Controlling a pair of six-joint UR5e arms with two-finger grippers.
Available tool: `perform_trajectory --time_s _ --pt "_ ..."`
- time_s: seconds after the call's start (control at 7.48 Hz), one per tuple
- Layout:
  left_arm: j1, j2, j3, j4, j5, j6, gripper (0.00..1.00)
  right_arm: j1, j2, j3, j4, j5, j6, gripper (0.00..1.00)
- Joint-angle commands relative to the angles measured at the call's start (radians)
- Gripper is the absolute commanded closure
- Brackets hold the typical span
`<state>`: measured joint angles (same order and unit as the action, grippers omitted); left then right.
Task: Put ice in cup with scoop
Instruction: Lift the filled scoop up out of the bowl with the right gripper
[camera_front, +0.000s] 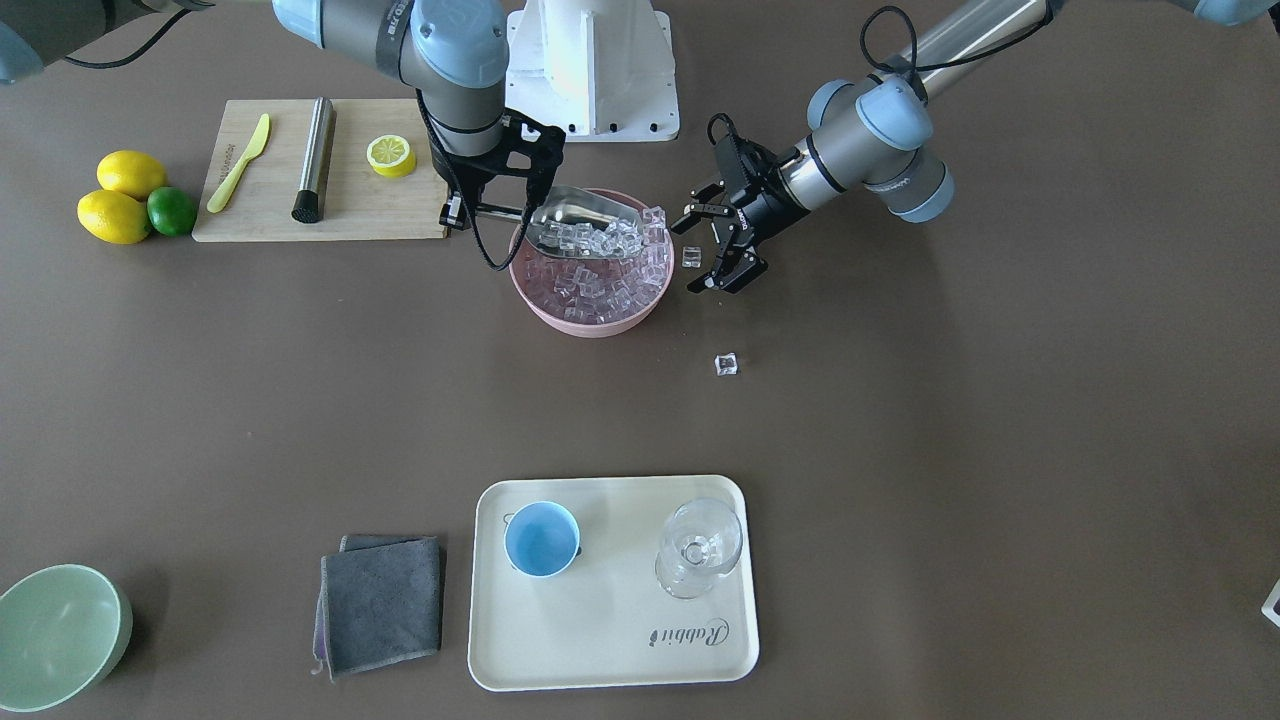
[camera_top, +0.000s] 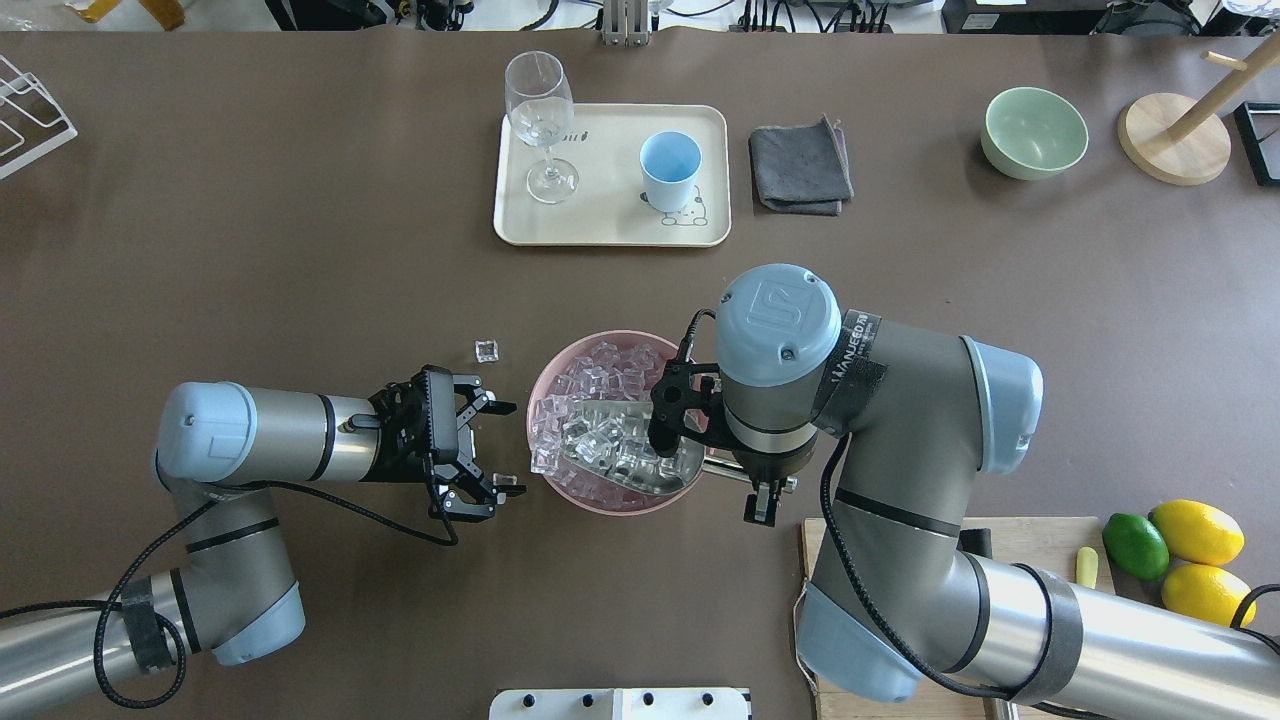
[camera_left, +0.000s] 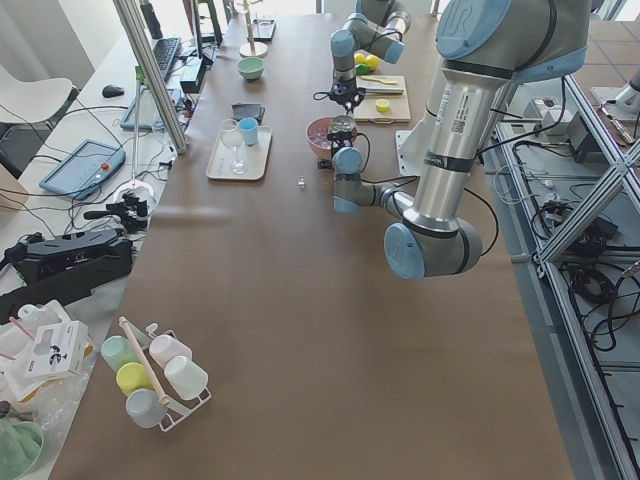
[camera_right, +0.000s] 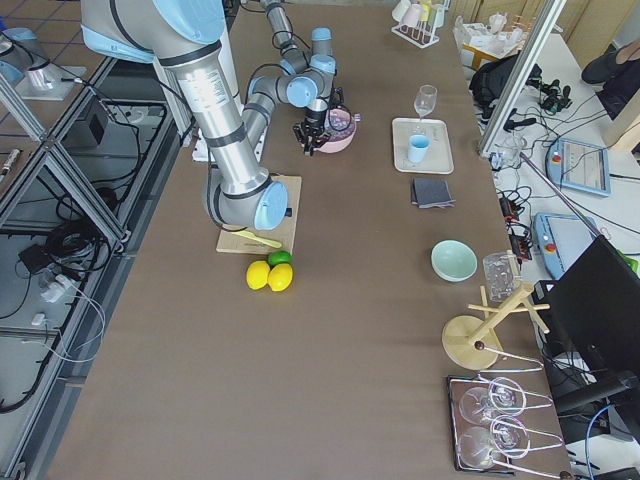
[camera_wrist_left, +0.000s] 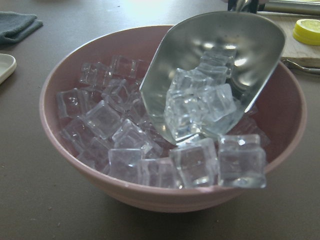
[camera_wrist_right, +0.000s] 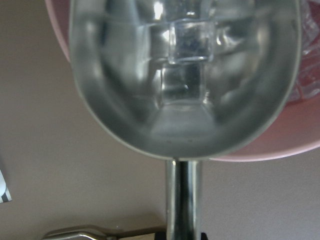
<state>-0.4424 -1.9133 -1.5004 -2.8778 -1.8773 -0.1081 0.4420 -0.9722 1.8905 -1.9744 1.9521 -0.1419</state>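
Item: shiny steel scoop (camera_front: 580, 215), handle pinched in my right gripper (camera_front: 462, 208), trough holding clear ice cubes (camera_wrist_left: 197, 102) inside round pink bowl (camera_front: 590, 318); left gripper (camera_top: 505, 450) spread.

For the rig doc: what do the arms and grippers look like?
The left arm and right arm are silver-grey tubes with light-blue joint caps, black tape bands and black cables; the right's tape bears white lettering; left gripper and right gripper are black, two-fingered.

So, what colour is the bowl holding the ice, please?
The bowl is pink; left wrist view shows it best.
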Motion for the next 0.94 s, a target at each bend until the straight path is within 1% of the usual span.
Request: perform_trajectory --time_s 0.0,0.4,0.67,0.8 --pt "-0.001 0.008 -0.012 0.000 -0.002 0.002 0.02 0.017 -0.006 0.015 0.009 0.024 -0.001 1.00" --pt "-0.002 0.014 -0.018 0.002 0.000 0.002 0.02 0.043 -0.013 0.054 0.014 0.027 0.007 1.00" --pt "-0.004 0.023 -0.027 0.002 0.001 0.002 0.02 0.082 -0.011 0.085 0.014 0.033 0.047 1.00" --pt "-0.004 0.033 -0.038 0.002 0.001 0.002 0.02 0.121 -0.013 0.110 0.014 0.054 0.068 1.00"
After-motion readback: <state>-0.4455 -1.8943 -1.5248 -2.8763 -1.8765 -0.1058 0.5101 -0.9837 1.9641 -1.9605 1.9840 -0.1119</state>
